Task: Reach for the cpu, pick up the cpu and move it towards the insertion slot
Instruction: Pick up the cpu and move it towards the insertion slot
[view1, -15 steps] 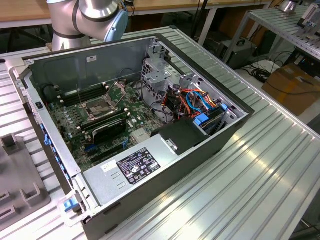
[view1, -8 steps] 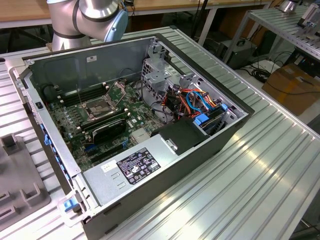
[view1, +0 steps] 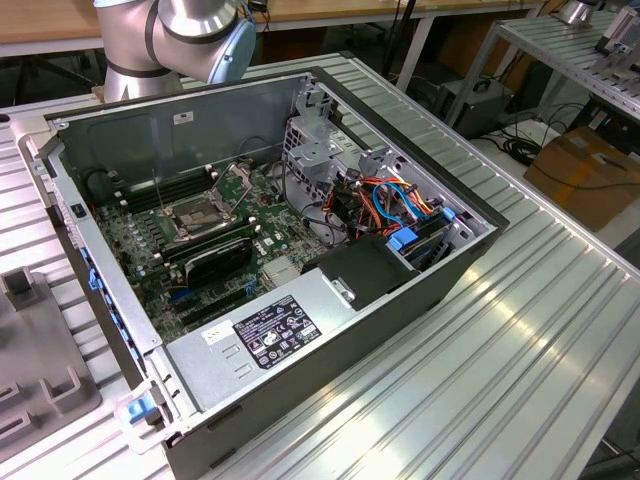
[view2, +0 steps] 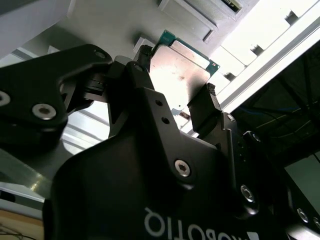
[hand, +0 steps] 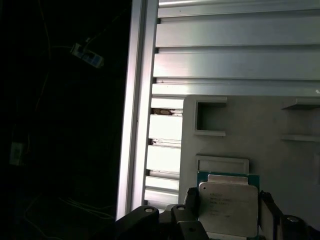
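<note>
The cpu is a thin square chip with a dull silver face and a green rim. It sits between the black fingers of my gripper, just over a grey fixture plate. In the second wrist view the cpu has a fingertip at one edge and a finger pad at the opposite edge, so the gripper is shut on it. In the exterior view the insertion slot, with its silver frame and dark centre, lies on the motherboard inside the open case. The arm stands behind the case.
The open computer case holds a power supply, a drive cage and bundled cables. A grey fixture lies at the exterior view's left. Ribbed aluminium table surrounds the case.
</note>
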